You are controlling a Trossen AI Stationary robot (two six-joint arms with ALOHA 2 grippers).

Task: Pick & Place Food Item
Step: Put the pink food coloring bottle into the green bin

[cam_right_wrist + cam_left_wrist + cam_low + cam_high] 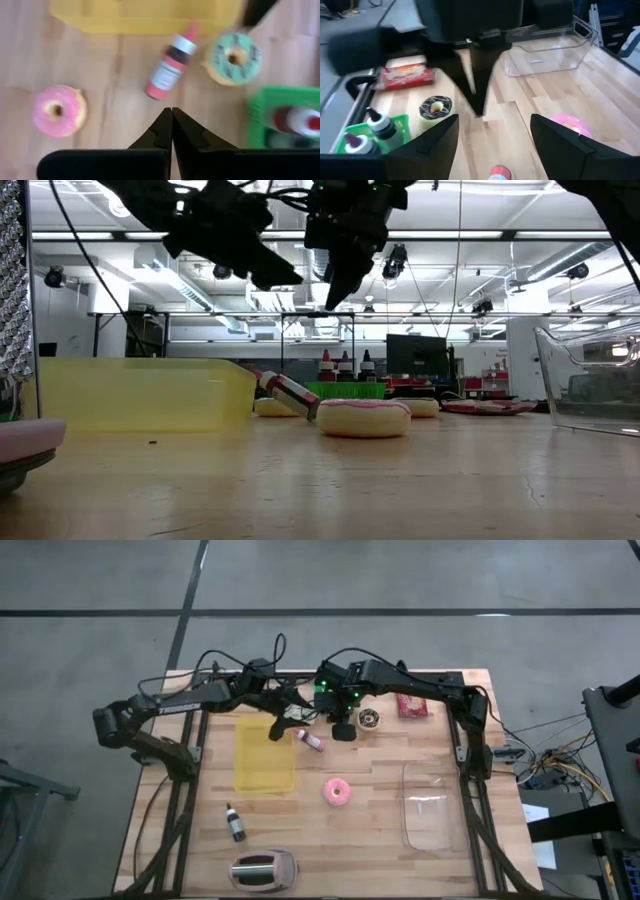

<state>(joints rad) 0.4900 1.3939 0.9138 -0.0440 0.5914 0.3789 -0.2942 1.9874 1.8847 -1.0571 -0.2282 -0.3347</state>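
We take the task's food item to be one of the doughnuts, most likely the pink doughnut [338, 791] lying flat on the bench [380, 830], well apart from both arms, between the yellow tray [264, 755] and the clear container [432, 808]; we judge it light, soft-looking and probably slick on its glazed top, so a hard squeeze may dent or crumble it; the best hold seems to be across the outer rim, fingers coming straight down on opposite sides of the ring, or one finger through the hole and one outside; a second doughnut with dark icing [369, 719] lies near the red packet [412, 706] at the far side, and in the right wrist view a greenish doughnut [235, 58] sits just beside the small red-capped bottle [170, 67]; the bottle lies on its side near the tray's edge, and we would steer clear of it, since it could roll; the left tool [492, 142] hangs above the bench with its fingers spread and empty; the right tool [172, 127] hovers above the bottle with its fingers pressed together, holding nothing.
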